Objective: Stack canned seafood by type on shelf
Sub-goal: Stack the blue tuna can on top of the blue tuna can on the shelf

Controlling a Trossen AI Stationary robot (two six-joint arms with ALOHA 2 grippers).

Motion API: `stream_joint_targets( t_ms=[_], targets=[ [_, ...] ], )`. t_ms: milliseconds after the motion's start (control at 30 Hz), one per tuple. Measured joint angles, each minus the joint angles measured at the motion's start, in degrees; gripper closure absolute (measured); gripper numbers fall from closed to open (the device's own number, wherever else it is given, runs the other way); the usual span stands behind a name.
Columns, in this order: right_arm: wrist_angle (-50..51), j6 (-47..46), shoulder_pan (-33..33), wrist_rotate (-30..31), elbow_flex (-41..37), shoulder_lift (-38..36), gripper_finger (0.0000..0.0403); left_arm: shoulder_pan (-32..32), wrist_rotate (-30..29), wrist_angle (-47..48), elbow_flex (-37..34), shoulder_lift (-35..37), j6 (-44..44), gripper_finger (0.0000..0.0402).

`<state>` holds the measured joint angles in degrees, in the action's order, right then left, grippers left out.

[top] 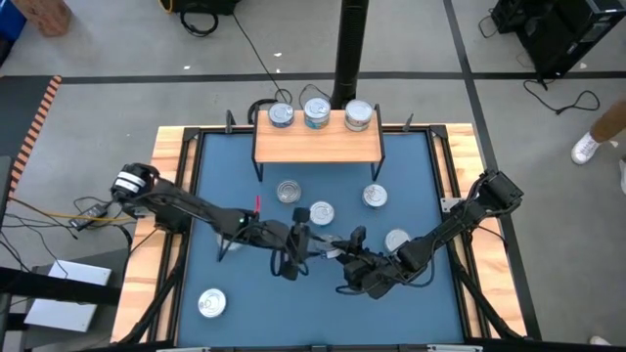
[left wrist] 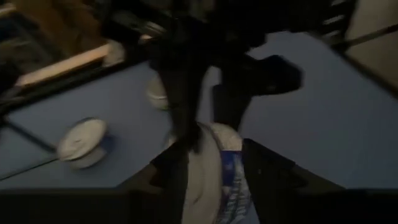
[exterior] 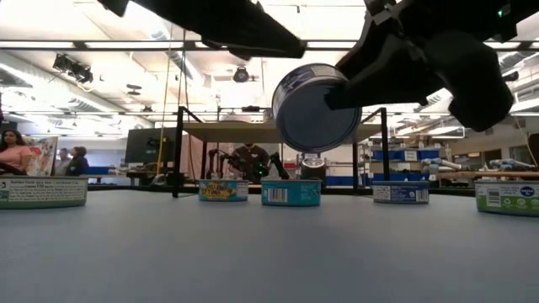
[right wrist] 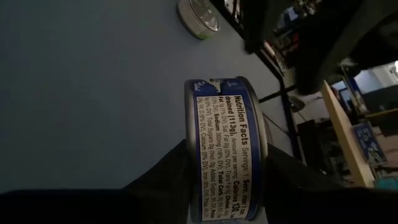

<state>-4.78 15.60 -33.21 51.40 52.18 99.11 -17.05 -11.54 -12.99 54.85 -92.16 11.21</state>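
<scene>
One single tin and two stacks of two sat in a row on the shelf (top: 317, 146). The right tool (top: 342, 256) was clenched on a blue-labelled tin (right wrist: 231, 155) above the desk's (top: 430, 313) middle; the left tool's (top: 298, 244) state I couldn't tell. Six loose tins (top: 320, 212) remained.

held tin (right wrist: 227, 149) | side label | "Nutrition Facts", "drained (113g)", "Sodium"

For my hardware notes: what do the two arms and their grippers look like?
Both arms are dark, almost black, built of slim jointed links. The left arm has a round base joint with a white marking and a small red mark further along it. The right arm looks plain black. The left gripper and the right gripper have flat, dark, blocky fingers.
</scene>
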Motion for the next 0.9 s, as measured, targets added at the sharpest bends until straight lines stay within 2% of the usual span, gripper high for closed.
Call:
stream_joint_targets(
  t_ms=[133, 367, 633, 900],
  targets=[
    [0.06, -2.28, 1.65, -0.01, 0.0, -0.03, 0.026, -1.31, -5.37, 3.74, 0.0, 2.75, 0.53, 0.0215],
    [-2.07, -1.03, 5.39, -0.02, 0.48, -0.42, 0.026, -2.56, -10.83, 8.52, 0.0, 4.17, 0.23, 0.0179],
    [-2.03, -0.35, 7.8, -1.84, 3.65, -0.44, 0.026, -4.39, -20.77, 12.13, 0.0, 4.17, 2.99, 0.0155],
    [-2.51, 0.13, 7.82, -4.44, 4.42, -0.44, 0.026, -7.02, -25.99, 12.13, 0.0, 4.53, 3.42, 0.0146]
  ],
)
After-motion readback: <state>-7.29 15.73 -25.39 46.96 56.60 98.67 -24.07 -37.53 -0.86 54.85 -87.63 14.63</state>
